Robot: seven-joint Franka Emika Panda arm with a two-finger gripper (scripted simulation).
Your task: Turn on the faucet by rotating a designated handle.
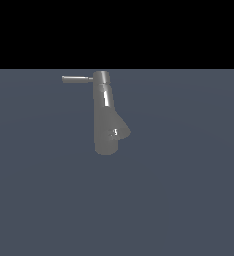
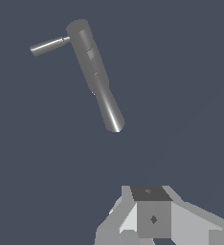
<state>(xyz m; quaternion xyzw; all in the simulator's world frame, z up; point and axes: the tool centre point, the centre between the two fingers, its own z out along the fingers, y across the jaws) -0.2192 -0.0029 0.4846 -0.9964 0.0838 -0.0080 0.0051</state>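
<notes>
Well apart from the gripper (image 2: pixel 152 217), the grey faucet (image 1: pixel 107 120) is being seen untouched, thin handle (image 1: pixel 77 79) sticking sideways; finger spread can't be told.

The faucet (image 1: pixel 105 117) (image 2: pixel 95 76) is grey and shiny. It is tall, narrow at the top and wider lower down, with a white stripe. A short fat spout sticks out low on the exterior view's right. The handle (image 1: pixel 77 79) (image 2: pixel 49 45) is a thin grey rod. It pokes sideways from the top, toward the exterior view's left.
</notes>
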